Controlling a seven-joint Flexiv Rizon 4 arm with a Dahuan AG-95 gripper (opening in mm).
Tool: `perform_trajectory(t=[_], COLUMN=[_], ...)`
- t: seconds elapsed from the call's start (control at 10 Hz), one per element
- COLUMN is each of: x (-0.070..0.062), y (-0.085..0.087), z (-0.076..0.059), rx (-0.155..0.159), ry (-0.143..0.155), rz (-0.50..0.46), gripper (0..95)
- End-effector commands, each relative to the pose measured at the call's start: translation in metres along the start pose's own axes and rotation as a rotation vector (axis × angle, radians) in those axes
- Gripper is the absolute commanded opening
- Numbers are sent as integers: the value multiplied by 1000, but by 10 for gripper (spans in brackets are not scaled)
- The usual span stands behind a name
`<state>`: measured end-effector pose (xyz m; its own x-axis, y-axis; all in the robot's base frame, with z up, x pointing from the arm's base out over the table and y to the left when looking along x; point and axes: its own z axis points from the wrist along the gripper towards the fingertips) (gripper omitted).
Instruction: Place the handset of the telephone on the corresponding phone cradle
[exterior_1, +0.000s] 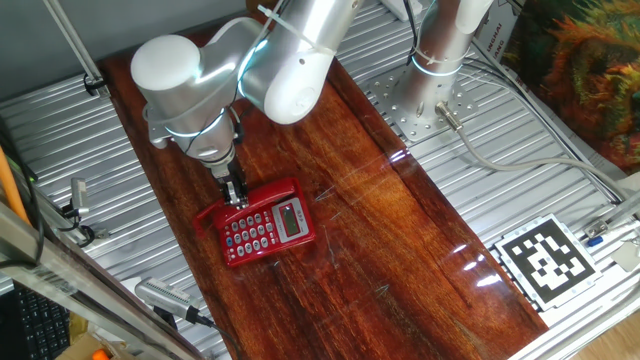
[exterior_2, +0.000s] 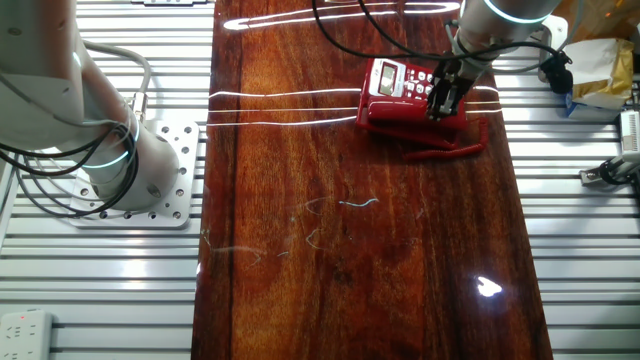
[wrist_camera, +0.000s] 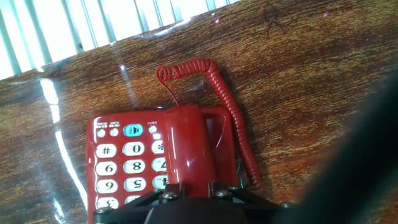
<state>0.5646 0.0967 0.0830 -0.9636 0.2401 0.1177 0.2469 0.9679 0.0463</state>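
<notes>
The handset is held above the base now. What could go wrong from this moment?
The handset hangs over the recess of the cradle, not over the keypad beside it. If released here, it may land crooked in the recess. The coiled cord loops on the table next to the recess and could be trapped under the handset or pull it sideways. The gripper sits close to the base, so it may bump it.

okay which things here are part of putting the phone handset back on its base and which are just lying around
Part of the job:
handset
phone cradle
coiled cord
gripper

Just lying about:
black-and-white marker tag
white power strip
perforated mounting plate
</notes>
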Motion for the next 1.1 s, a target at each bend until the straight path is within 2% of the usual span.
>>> perform_trajectory(t=[0.1, 0.8, 0.9, 1.1], x=[0, 0, -3, -3], y=[0, 0, -21, -21], z=[8, 8, -39, -39], rx=[0, 0, 23, -13], ry=[1, 1, 2, 4], rz=[0, 0, -97, -78], gripper=[190, 190, 760, 760])
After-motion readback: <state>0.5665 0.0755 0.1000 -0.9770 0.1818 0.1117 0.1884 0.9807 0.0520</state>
